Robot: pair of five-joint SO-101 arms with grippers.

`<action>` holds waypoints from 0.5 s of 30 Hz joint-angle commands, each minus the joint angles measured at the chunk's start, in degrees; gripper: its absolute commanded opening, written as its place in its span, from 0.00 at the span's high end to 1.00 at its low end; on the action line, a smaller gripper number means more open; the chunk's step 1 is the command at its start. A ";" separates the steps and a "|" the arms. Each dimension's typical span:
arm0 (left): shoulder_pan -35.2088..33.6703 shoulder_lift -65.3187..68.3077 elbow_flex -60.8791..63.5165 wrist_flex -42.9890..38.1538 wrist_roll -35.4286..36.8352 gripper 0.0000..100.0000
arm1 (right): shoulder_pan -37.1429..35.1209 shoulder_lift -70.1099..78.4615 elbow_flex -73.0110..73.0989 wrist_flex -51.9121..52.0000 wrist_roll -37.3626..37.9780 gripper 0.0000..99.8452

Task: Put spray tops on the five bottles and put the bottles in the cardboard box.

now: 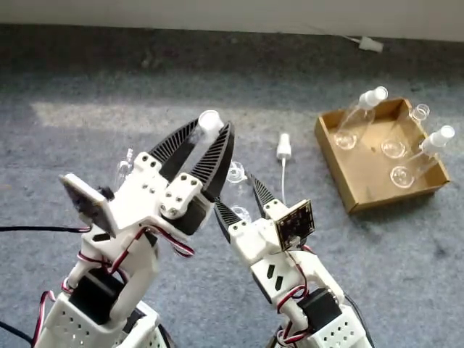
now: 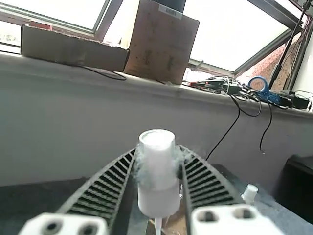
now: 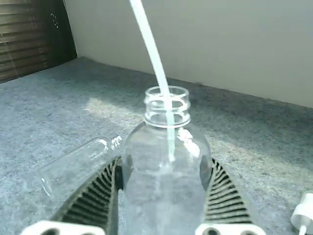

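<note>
My left gripper [image 1: 210, 130] [image 2: 157, 156] is raised and shut on a white spray top [image 1: 209, 121] [image 2: 156, 171]. Its thin tube [image 3: 156, 63] hangs down into the open neck of a clear bottle [image 3: 165, 176] [image 1: 235, 174]. My right gripper [image 1: 237, 192] [image 3: 165, 166] is shut on that bottle and holds it upright. A second clear bottle [image 1: 123, 167] [image 3: 73, 164] without a top lies on the carpet beside the arms. A loose spray top [image 1: 283, 148] [image 3: 303, 215] lies towards the cardboard box [image 1: 362, 192]. Three bottles rest in the box, two capped [image 1: 366, 105] [image 1: 435, 141] and one open [image 1: 406, 130].
Grey carpet covers the floor, with a pale wall along the far edge. A small white object [image 1: 370, 45] lies by that wall. Open carpet stretches between the arms and the box.
</note>
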 commanded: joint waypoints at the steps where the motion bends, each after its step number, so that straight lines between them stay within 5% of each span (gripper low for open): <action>1: 0.84 0.48 4.62 0.18 -0.53 1.00 | -0.04 -0.75 4.79 -1.36 0.70 0.91; 15: 1.01 0.48 13.23 0.00 -7.38 1.00 | -0.04 -0.75 4.79 -1.27 0.70 0.91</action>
